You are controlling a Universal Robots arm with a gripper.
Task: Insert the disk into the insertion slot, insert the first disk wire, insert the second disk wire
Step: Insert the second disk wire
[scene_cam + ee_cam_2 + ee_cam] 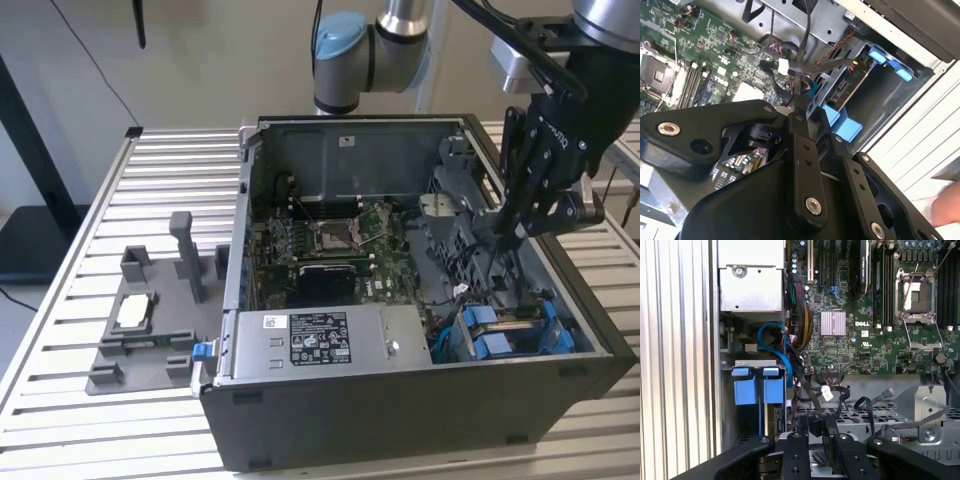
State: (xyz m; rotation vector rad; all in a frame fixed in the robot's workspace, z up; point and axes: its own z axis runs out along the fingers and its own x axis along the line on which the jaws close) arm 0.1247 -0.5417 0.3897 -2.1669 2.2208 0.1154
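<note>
The disk sits in its blue carrier [505, 335] inside the insertion slot [754, 363], a grey metal cage at the case's corner on the exterior view's right. Its blue tabs [754, 390] face outward, and in the second wrist view they [840, 121] lie just past my fingers. My gripper [500, 235] hangs inside the case above the cage. In both wrist views it [815, 434] is shut on a black disk wire [816, 426] at its connector. The wire [801, 80] runs up from the fingertips [799, 111]. A second black wire with a free plug [886, 394] lies nearby.
The silver power-supply box [310, 340] stands beside the cage. The green motherboard [335, 245] lies on the case floor, with bundled cables [800, 330] between it and the cage. A grey fixture [150, 320] stands on the slatted table [60, 400], at the exterior view's left.
</note>
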